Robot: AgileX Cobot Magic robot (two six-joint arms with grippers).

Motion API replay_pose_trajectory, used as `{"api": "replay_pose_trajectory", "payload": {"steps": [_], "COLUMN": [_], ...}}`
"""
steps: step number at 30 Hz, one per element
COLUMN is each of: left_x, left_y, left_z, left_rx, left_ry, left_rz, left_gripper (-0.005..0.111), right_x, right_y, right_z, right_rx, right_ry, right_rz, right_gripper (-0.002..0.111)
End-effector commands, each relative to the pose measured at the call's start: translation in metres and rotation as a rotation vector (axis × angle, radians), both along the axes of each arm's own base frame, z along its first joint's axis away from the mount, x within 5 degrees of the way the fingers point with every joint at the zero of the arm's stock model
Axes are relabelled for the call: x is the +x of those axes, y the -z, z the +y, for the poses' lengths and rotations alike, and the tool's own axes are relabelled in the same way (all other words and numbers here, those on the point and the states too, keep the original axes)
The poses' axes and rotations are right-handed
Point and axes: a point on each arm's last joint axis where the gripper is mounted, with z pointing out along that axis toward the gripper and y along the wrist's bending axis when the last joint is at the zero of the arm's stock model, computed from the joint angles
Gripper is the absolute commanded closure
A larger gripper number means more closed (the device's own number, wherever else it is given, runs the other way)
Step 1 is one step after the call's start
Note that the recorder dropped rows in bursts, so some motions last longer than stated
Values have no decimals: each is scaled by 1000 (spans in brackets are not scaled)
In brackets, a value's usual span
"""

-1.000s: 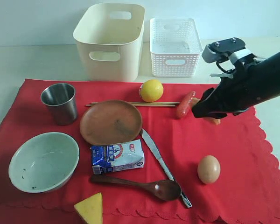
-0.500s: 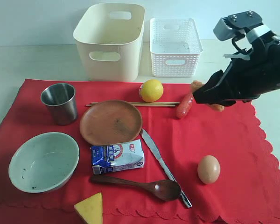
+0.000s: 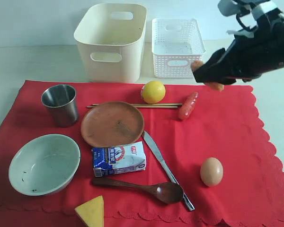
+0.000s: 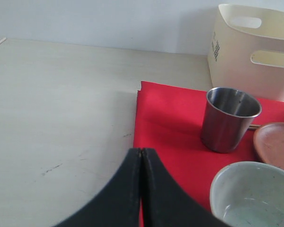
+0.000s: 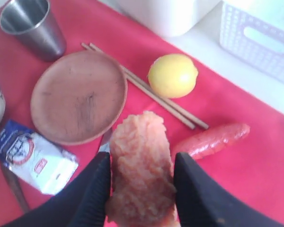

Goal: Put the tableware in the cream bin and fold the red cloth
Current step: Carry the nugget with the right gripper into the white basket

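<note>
Pale tabletop (image 3: 38, 61), red cloth (image 3: 227, 137) beneath right claw (image 3: 204, 73) gripping orange food (image 5: 141, 170), left claw (image 4: 141, 161) closed

Behind the red scalloped cloth (image 3: 227, 142) stand the tall cream bin (image 3: 128, 66), left, and white lattice basket (image 3: 165, 66), right. On the cloth: steel cup (image 3: 60, 105) back left, pale green-white bowl (image 3: 44, 163) before it, round brown plate (image 3: 112, 124) centre, thin wooden chopsticks (image 3: 132, 105) just behind it. Blue-white milk carton (image 3: 119, 159), then dark wooden spoon (image 3: 142, 186), before the plate; metal knife (image 3: 161, 161) to their right. Right gripper (image 3: 206, 75) grips a rough orange food piece (image 5: 141, 142) above the far right.
</note>
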Motion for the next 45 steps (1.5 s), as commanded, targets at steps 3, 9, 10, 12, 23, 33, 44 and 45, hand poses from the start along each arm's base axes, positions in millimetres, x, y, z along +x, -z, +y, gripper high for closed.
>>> {"api": "replay_pose_trajectory", "payload": {"steps": [3, 9, 10, 12, 23, 33, 44, 45], "left_x": [0, 0, 0, 0, 0, 0, 0, 0], "left_y": [0, 0, 0, 0, 0, 0, 0, 0], "left_z": [0, 0, 0, 0, 0, 0, 0, 0], "left_rx": [-6, -6, -6, -6, -6, -6, -6, -6], "left_ry": [-2, -2, -2, -2, -2, -2, -2, -2], "left_rz": [-11, -11, -11, -11, -11, -11, -11, -11], "left_gripper": [107, 107, 107, 107, 107, 107, 107, 107], "right_x": [43, 87, 94, 107, 176, 217, 234, 234], "right_y": [-17, -22, -21, -20, 16, 54, 99, 102], "right_z": [10, 20, 22, 25, 39, 37, 37, 37], "right_rx": [35, 58, 59, 64, 59, -76, -101, -102], "right_ry": [48, 64, 64, 67, 109, 157, 208, 205], "right_rz": [-48, -69, -74, -78, -65, -101, -48, -35], "right_gripper": [108, 108, 108, 108, 108, 108, 108, 108]}}
